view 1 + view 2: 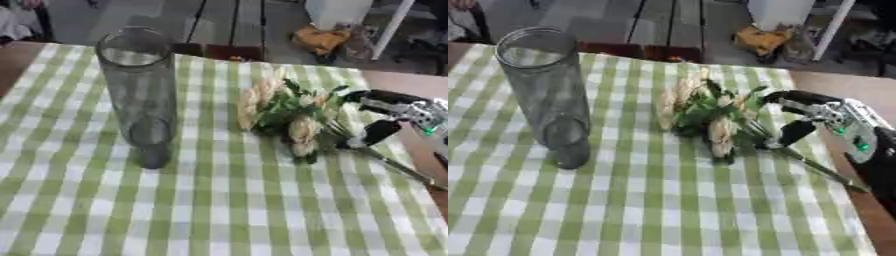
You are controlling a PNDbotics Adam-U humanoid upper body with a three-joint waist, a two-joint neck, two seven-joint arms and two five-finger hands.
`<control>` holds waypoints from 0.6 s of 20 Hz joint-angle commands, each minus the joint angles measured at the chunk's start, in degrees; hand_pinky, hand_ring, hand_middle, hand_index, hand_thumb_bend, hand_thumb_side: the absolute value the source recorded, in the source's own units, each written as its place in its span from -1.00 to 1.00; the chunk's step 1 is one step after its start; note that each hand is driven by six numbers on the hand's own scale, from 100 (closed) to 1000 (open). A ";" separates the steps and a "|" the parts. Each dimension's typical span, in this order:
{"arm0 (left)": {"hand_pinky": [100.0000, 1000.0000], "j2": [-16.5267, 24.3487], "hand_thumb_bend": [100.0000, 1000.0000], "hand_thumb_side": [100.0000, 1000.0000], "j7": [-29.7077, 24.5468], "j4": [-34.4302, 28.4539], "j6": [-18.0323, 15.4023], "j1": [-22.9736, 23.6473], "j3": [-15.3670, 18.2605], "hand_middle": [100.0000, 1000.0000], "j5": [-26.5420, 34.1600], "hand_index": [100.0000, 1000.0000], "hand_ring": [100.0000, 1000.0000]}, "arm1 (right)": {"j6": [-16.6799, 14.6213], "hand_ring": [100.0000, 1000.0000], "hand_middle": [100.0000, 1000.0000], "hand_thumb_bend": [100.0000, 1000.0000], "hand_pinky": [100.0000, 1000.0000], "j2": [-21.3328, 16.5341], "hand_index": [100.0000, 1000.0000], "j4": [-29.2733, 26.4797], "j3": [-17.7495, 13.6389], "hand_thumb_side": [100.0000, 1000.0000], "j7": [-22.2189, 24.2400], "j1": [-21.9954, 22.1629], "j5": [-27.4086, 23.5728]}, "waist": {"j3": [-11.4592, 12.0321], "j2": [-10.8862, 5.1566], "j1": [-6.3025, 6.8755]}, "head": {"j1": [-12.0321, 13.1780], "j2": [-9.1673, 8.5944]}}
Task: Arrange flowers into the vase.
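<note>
A tall clear glass vase stands upright and empty on the left half of the table. To its right a bunch of pale cream flowers with green leaves lies flat, heads toward the left, its long stems trailing to the right front. My right hand comes in from the right edge over the stems. Its fingers stretch out above the leaves, and the thumb points down with its tip at the stems. The hand is spread, not closed round the bunch. My left hand shows in neither view.
A green and white checked cloth covers most of the table; bare brown wood shows along the right edge. Beyond the far edge are floor planks, a yellow thing and white furniture legs.
</note>
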 commanded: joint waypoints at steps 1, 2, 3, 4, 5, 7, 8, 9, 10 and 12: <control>0.12 0.51 -1.00 0.73 -0.04 -0.81 0.22 -0.83 -0.23 0.82 0.13 0.82 0.74 | 0.15 0.96 0.83 0.12 0.65 -1.41 0.92 0.30 -0.38 -0.23 -0.68 -0.40 -0.32 | -0.03 -0.84 0.16 | -0.10 -0.81; 0.12 0.53 -1.00 0.73 -0.04 -0.81 0.25 -0.86 -0.24 0.82 0.13 0.82 0.74 | 0.17 0.96 0.83 0.11 0.65 -1.36 0.92 0.46 -0.39 -0.22 -0.82 -0.35 -0.28 | -0.03 -0.84 0.19 | -0.09 -0.78; 0.12 0.54 -1.00 0.73 -0.06 -0.81 0.25 -0.89 -0.25 0.82 0.13 0.82 0.74 | 0.17 0.96 0.83 0.10 0.64 -1.33 0.92 0.59 -0.38 -0.22 -0.94 -0.33 -0.23 | -0.04 -0.85 0.21 | -0.08 -0.76; 0.12 0.54 -1.00 0.73 -0.07 -0.81 0.25 -0.92 -0.27 0.82 0.14 0.82 0.74 | 0.14 0.96 0.83 0.09 0.64 -1.31 0.92 0.69 -0.35 -0.23 -1.02 -0.33 -0.17 | -0.05 -0.85 0.21 | -0.07 -0.75; 0.12 0.52 -1.00 0.73 -0.08 -0.81 0.27 -0.92 -0.28 0.83 0.16 0.82 0.74 | 0.09 0.96 0.83 0.08 0.64 -1.29 0.92 0.76 -0.30 -0.22 -1.08 -0.35 -0.10 | -0.09 -0.85 0.21 | -0.07 -0.76; 0.12 0.50 -1.00 0.73 -0.13 -0.81 0.29 -0.93 -0.33 0.83 0.19 0.82 0.74 | 0.03 0.96 0.83 0.05 0.64 -1.26 0.92 0.86 -0.31 -0.22 -1.20 -0.34 0.06 | -0.15 -0.88 0.23 | -0.05 -0.74; 0.12 0.50 -1.00 0.72 -0.15 -0.81 0.28 -0.95 -0.34 0.82 0.22 0.82 0.74 | 0.02 0.96 0.83 0.05 0.64 -1.26 0.92 0.93 -0.33 -0.22 -1.28 -0.32 0.20 | -0.17 -0.89 0.24 | -0.04 -0.75; 0.12 0.49 -1.00 0.72 -0.18 -0.81 0.27 -0.98 -0.36 0.83 0.24 0.82 0.74 | 0.00 0.96 0.83 0.06 0.64 -1.23 0.91 1.03 -0.30 -0.22 -1.35 -0.31 0.36 | -0.20 -0.89 0.26 | -0.03 -0.77; 0.12 0.48 -1.00 0.72 -0.20 -0.81 0.28 -1.00 -0.39 0.83 0.27 0.82 0.74 | -0.06 0.95 0.82 0.06 0.64 -1.14 0.91 1.14 -0.24 -0.22 -1.41 -0.31 0.51 | -0.22 -0.88 0.28 | -0.02 -0.81; 0.12 0.44 -1.00 0.72 -0.27 -0.81 0.32 -1.01 -0.44 0.83 0.31 0.82 0.74 | -0.20 0.94 0.82 0.06 0.63 -0.89 0.90 1.32 -0.08 -0.22 -1.62 -0.36 0.72 | -0.22 -0.88 0.33 | -0.07 -0.92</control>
